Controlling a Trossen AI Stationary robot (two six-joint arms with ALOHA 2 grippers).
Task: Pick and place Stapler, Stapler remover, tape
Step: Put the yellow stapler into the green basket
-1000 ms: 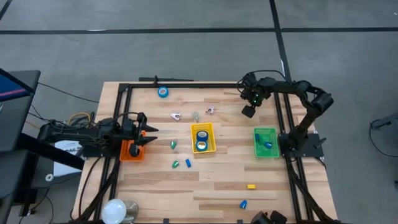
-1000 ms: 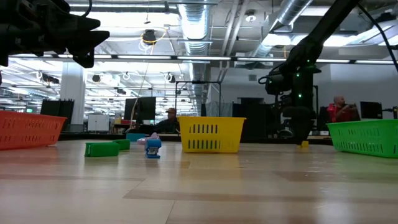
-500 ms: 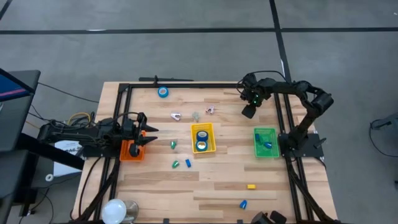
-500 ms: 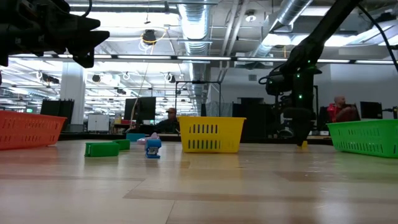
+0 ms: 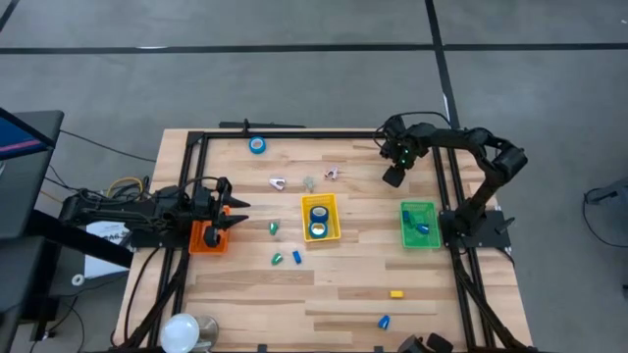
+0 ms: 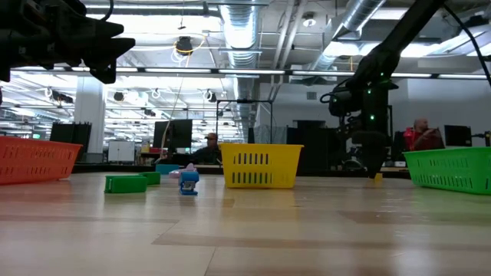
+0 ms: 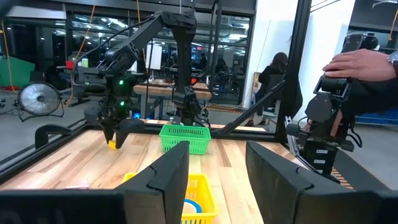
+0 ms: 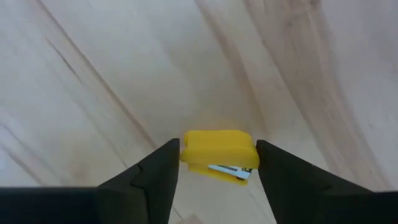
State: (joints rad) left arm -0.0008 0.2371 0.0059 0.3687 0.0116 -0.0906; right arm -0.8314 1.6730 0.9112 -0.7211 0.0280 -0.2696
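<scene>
A small yellow stapler (image 8: pixel 219 149) lies on the wood at the table's far right, between the fingers of my right gripper (image 8: pixel 217 165), which points down and is shut on it; the low view shows it under the gripper (image 6: pixel 376 178). One blue tape roll (image 5: pixel 257 145) lies flat near the far edge, and two more sit in the yellow basket (image 5: pixel 331 218). Small pale clawed pieces (image 5: pixel 278 182) (image 5: pixel 332 175) lie mid-table. My left gripper (image 7: pixel 217 180) hangs open over the orange basket (image 5: pixel 208 236) at the left. My right gripper pinches the yellow stapler between its two fingers, one finger (image 8: pixel 163 171) on each of two opposite sides (image 8: pixel 186 152). The fingers come from above, pointing down. The stapler sits low at the tabletop; I cannot tell whether it rests on the wood.
A green basket (image 5: pixel 433 226) with blue pieces stands right of centre. Small green (image 5: pixel 274 227) and blue (image 5: pixel 296 257) pieces lie near the yellow basket; another yellow piece (image 5: pixel 396 293) and a blue one (image 5: pixel 384 321) lie toward the near edge. A dark frame rims the table.
</scene>
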